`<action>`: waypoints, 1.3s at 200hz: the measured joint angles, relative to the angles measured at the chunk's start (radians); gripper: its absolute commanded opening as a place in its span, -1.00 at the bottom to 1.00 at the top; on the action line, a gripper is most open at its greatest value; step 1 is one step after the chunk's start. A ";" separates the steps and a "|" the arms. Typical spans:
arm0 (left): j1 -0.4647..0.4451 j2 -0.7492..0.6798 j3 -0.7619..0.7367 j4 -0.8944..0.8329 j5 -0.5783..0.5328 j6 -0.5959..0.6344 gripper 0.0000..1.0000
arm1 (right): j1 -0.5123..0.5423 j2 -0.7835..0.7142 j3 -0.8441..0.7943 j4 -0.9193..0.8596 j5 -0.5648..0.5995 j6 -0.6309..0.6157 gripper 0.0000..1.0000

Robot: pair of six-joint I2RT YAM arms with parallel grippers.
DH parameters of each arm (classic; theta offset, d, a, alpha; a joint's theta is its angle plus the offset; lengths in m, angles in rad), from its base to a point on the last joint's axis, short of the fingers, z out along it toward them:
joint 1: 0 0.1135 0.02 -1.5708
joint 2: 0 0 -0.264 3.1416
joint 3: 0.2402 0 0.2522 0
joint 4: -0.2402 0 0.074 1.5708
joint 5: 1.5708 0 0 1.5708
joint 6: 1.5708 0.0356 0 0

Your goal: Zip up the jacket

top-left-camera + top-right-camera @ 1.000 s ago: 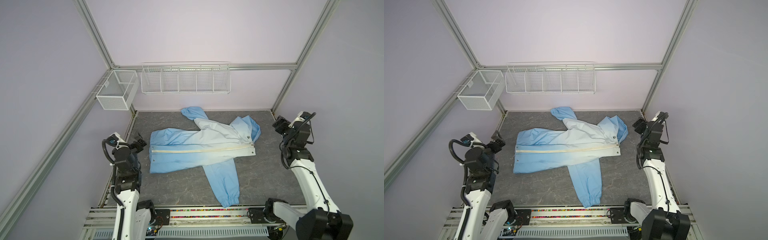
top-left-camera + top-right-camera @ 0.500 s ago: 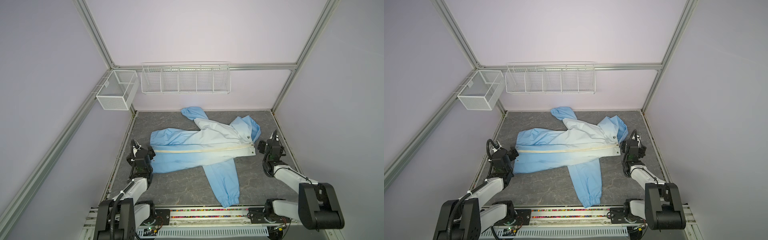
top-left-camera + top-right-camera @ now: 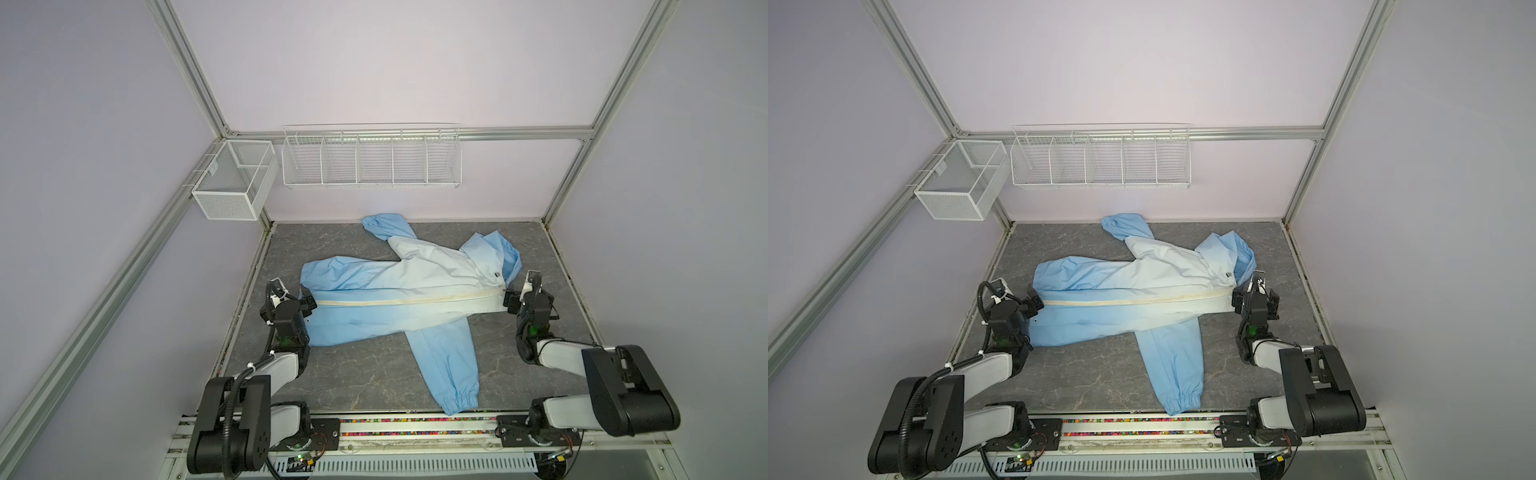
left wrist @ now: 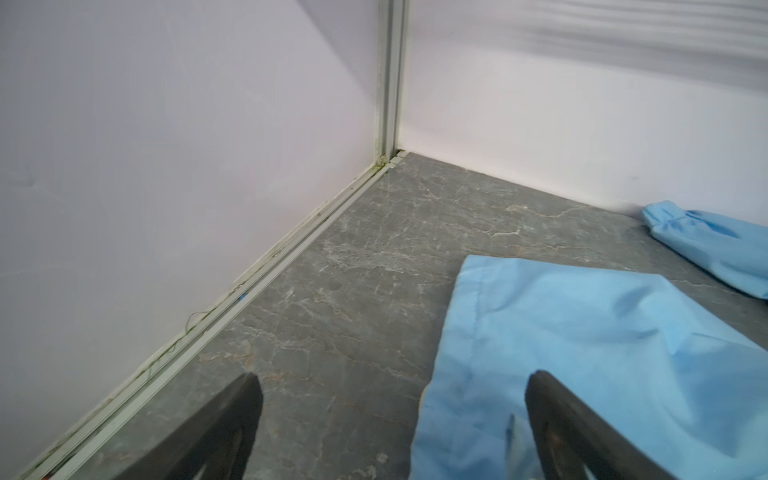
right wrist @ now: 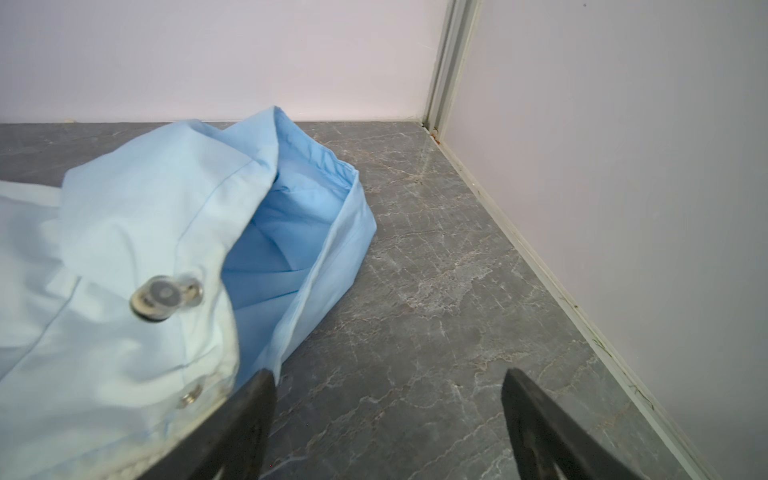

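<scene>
I am watching the jacket [image 3: 395, 299] [image 3: 1121, 299] lying flat in the middle of the grey marbled bench [image 3: 353, 374], with its hem pointing toward the left arm and its hood [image 3: 503, 253] pointing toward the right arm. The cream zipper [image 3: 407, 300] [image 3: 1133, 300] is running as one pale line from hem to collar, and the two front panels are meeting along it. The near sleeve [image 3: 449, 365] is stretching toward the front rail, while the far sleeve [image 3: 386, 226] is reaching toward the back wall. My left gripper [image 3: 308, 303] [image 4: 392, 386] is sitting low at the hem end of the zipper, released with its fingers spread wide. In the left wrist view one finger [image 4: 561, 415] is hanging over the blue hem corner and its partner is over bare bench, and the hem edge is showing between them. My right gripper [image 3: 513, 299] [image 5: 388, 378] is sitting low at the collar end, likewise released and gaping. In the right wrist view one finger [image 5: 249, 415] is lying at the pale collar edge, just beside a metal snap button [image 5: 160, 297]; whether it is touching the cloth I cannot tell. On the back wall a white wire rack [image 3: 370, 158] is hanging, with a mesh basket [image 3: 232, 183] beside it in the corner.
</scene>
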 measured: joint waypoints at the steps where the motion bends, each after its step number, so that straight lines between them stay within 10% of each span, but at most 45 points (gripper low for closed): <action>1: -0.001 0.004 -0.002 0.009 0.001 0.001 0.98 | 0.000 0.002 -0.001 0.003 -0.001 -0.001 0.75; 96: -0.047 0.312 -0.125 0.520 0.049 0.108 0.97 | 0.011 0.057 -0.045 0.180 -0.065 -0.063 0.77; 260: -0.050 0.300 0.135 0.143 -0.015 0.087 0.97 | -0.082 0.127 0.064 0.031 -0.213 -0.017 0.77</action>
